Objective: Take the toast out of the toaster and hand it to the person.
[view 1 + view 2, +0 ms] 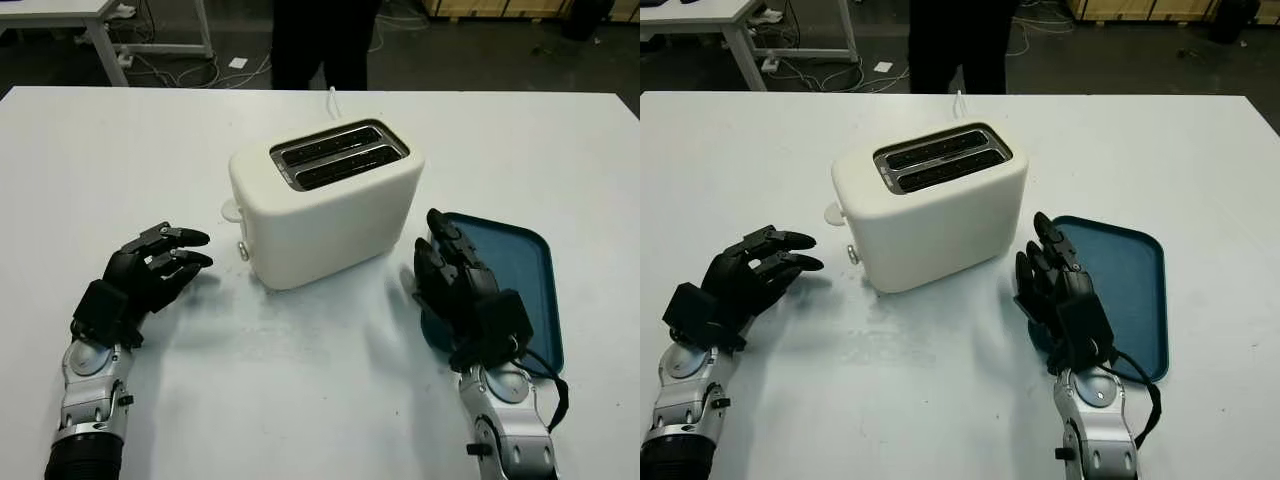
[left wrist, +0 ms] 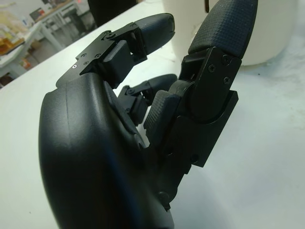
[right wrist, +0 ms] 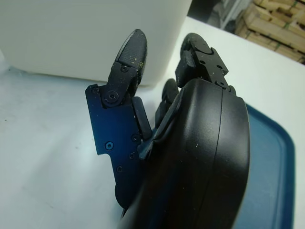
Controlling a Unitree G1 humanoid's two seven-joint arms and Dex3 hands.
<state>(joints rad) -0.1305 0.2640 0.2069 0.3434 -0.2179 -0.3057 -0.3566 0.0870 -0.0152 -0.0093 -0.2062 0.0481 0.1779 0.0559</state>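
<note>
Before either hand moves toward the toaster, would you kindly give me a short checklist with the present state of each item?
1. Left hand holds nothing, open, beside the toaster: ok.
2. Right hand holds nothing, open, at the left edge of the blue tray: ok.
3. Toaster upright, slots facing up, between the two hands: ok.
4. Toast showing above the slots: not ok, they look dark inside.
5. Person standing at the far side of the table: ok.
6. Person's hand ready to receive: cannot tell.
</note>
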